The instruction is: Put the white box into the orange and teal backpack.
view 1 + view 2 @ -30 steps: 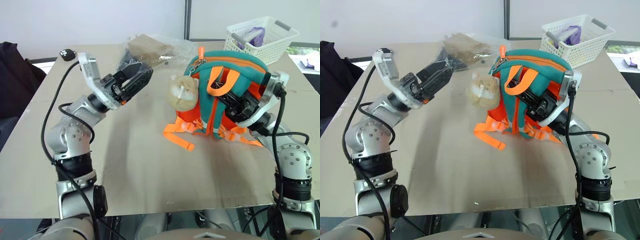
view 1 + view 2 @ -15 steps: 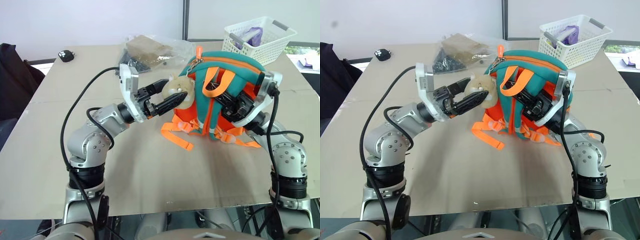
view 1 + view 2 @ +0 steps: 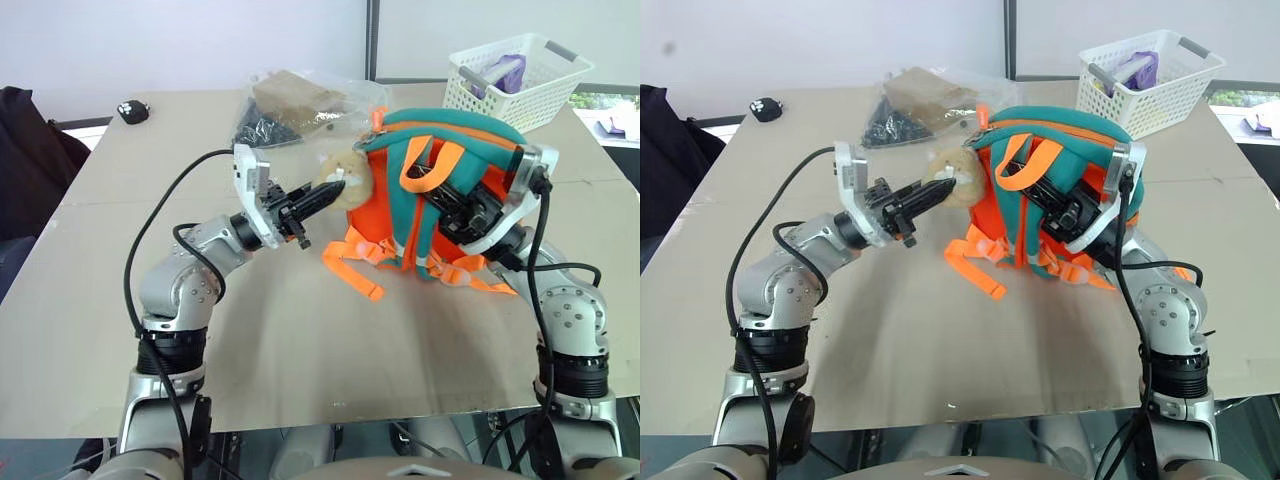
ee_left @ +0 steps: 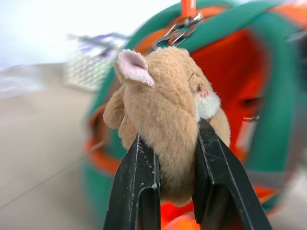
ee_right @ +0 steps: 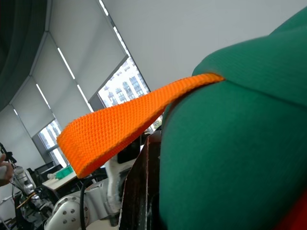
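Note:
The orange and teal backpack (image 3: pixel 455 135) stands upright right of the table's middle. A tan plush toy (image 3: pixel 347 178) hangs from its zipper clip on the side facing my left arm. My left gripper (image 3: pixel 326 193) points level at the backpack and is shut on that plush toy (image 4: pixel 163 115), one black finger (image 4: pixel 136 182) on each side of it. My right gripper (image 3: pixel 438 195) is pressed against the backpack's strap side, shut on the teal fabric (image 5: pixel 240 143) under an orange webbing loop (image 5: pixel 129 124). The white box is out of view.
A white lattice basket (image 3: pixel 520 75) holding something purple stands at the far right corner. A clear plastic bag (image 3: pixel 290 105) with a brown packet and dark bits lies behind the backpack. A small black object (image 3: pixel 132 110) sits far left. A dark bag (image 3: pixel 25 150) lies beyond the table's left edge.
My left gripper swung down and right from beside the plastic bag to the plush toy and closed on it. The backpack shifted slightly. The right gripper kept its hold.

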You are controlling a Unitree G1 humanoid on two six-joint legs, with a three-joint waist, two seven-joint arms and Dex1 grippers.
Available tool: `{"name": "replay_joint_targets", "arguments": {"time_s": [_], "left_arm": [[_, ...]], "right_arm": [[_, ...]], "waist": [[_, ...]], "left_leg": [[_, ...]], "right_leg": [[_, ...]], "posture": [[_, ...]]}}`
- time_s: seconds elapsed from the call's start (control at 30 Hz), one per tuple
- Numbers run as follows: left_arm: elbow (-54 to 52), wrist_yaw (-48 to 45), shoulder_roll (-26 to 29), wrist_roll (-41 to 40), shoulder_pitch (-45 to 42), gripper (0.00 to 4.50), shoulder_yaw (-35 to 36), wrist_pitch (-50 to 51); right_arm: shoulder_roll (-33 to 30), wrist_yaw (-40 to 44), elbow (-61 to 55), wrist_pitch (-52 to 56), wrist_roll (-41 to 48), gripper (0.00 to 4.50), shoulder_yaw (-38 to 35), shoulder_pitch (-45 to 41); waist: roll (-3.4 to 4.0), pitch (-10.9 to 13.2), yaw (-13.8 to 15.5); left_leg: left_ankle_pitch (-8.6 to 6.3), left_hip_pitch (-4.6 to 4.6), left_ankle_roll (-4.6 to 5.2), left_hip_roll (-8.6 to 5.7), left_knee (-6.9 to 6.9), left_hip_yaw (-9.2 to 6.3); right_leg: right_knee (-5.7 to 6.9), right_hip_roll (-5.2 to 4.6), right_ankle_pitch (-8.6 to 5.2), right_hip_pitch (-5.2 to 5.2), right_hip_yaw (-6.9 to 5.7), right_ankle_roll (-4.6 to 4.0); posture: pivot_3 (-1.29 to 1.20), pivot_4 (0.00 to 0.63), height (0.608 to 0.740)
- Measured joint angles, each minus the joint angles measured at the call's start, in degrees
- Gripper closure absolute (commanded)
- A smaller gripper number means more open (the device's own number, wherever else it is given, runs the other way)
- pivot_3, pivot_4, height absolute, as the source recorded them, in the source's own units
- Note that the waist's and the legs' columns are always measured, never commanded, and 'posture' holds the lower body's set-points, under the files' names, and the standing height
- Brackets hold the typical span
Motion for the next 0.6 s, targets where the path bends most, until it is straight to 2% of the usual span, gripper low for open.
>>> {"name": "replay_joint_targets", "arguments": {"time_s": [0.07, 0.1, 0.2, 0.23, 0.33, 0.43, 0.47, 0.5, 0.53, 0.57, 0.6], "left_arm": [[6.93, 1.6, 5.31, 12.09, -0.1, 4.29, -7.48, -4.25], [8.35, 2.1, 5.25, 13.53, 0.0, 4.29, -8.13, -4.79], [13.76, 7.01, -0.48, 14.95, -1.49, 4.29, -7.58, -6.58], [14.93, 7.81, -0.59, 16.0, -2.33, 4.29, -7.93, -6.91], [15.42, 5.44, 3.11, 21.03, -3.6, 4.29, -12.65, -7.28], [13.17, 1.93, 4.34, 21.17, -1.84, 4.29, -12.9, -6.86], [12.27, 0.93, 4.24, 20.48, -1.1, 3.79, -12.29, -6.77], [11.78, 0.28, 4.08, 19.74, -0.63, 3.23, -11.79, -6.78], [11.67, -0.34, 3.45, 18.96, -0.47, 2.87, -10.93, -6.79], [11.65, -1.22, 2.56, 17.29, 0.43, 2.19, -9.37, -6.82], [11.58, -2.22, 2.33, 15.76, 1.49, 1.76, -8.19, -6.89]], "right_arm": [[-0.01, 0.03, -0.01, -0.1, -0.12, 4.5, 0.07, 0.03], [0.0, 0.03, -0.01, -0.11, -0.2, 4.5, 0.12, 0.05], [0.12, 0.01, 0.03, -0.43, -0.73, 4.5, 0.29, 0.22], [0.16, 0.0, 0.03, -0.43, -0.83, 4.5, 0.42, 0.22], [0.16, -0.02, 0.12, -0.44, -1.24, 4.5, 0.48, 0.25], [0.12, -0.01, 0.11, -0.48, -1.29, 4.5, 0.47, 0.31], [0.06, -0.01, 0.11, -0.51, -1.29, 4.5, 0.46, 0.37], [-0.08, 0.07, 0.11, -0.53, -1.29, 4.19, 0.41, 0.45], [-1.07, 0.81, -0.04, -0.52, -1.33, 3.84, 0.43, 0.93], [-3.05, 2.19, -0.39, -0.48, -2.0, 3.37, 0.55, 1.96], [-4.82, 3.26, -0.48, -0.53, -2.93, 2.99, 0.57, 3.08]], "waist": [[0.24, -0.18, 0.08], [0.25, -0.18, 0.1], [0.12, -0.23, 0.48], [0.09, -0.25, 0.4], [0.22, -0.56, -0.24], [0.46, -0.82, -0.56], [0.47, -0.82, -0.56], [0.47, -0.82, -0.55], [0.46, -0.83, -0.45], [0.46, -0.83, -0.17], [0.45, -0.82, -0.03]], "left_leg": [[0.0, 0.08, 0.01, -0.04, -0.07, 0.11], [0.0, 0.08, 0.01, -0.05, -0.07, 0.12], [-0.01, -0.07, 0.01, -0.04, 0.06, -0.08], [0.0, -0.06, 0.01, -0.02, 0.06, -0.07], [0.0, 0.12, 0.01, 0.0, -0.08, 0.09], [-0.01, 0.23, 0.02, 0.02, -0.14, 0.15], [-0.01, 0.22, 0.02, 0.02, -0.14, 0.14], [-0.01, 0.22, 0.02, 0.02, -0.13, 0.12], [-0.01, 0.2, 0.02, 0.02, -0.13, 0.12], [-0.02, 0.14, 0.04, 0.01, -0.11, 0.11], [-0.03, 0.07, 0.05, 0.01, -0.07, 0.08]], "right_leg": [[0.0, 0.05, 0.0, 0.03, -0.02, 0.0], [0.0, 0.07, 0.0, 0.02, -0.03, 0.0], [-0.07, -0.04, 0.03, 0.02, -0.04, 0.06], [-0.07, -0.07, 0.04, 0.02, -0.03, 0.06], [0.03, -0.04, 0.04, 0.03, 0.08, 0.05], [0.03, -0.04, 0.04, 0.08, 0.11, 0.05], [0.03, -0.04, 0.04, 0.08, 0.12, 0.05], [0.03, -0.04, 0.04, 0.08, 0.11, 0.05], [0.01, -0.04, 0.04, 0.09, 0.11, 0.05], [-0.03, -0.05, 0.04, 0.07, 0.09, 0.06], [-0.08, -0.04, 0.04, 0.06, 0.07, 0.06]], "posture": [[0.0, 0.15, 0.74], [0.0, 0.15, 0.74], [0.0, 0.15, 0.74], [0.0, 0.15, 0.74], [0.0, 0.15, 0.74], [0.0, 0.15, 0.74], [0.0, 0.15, 0.74], [0.0, 0.15, 0.74], [0.0, 0.15, 0.74], [0.0, 0.15, 0.74], [0.0, 0.15, 0.74]]}}
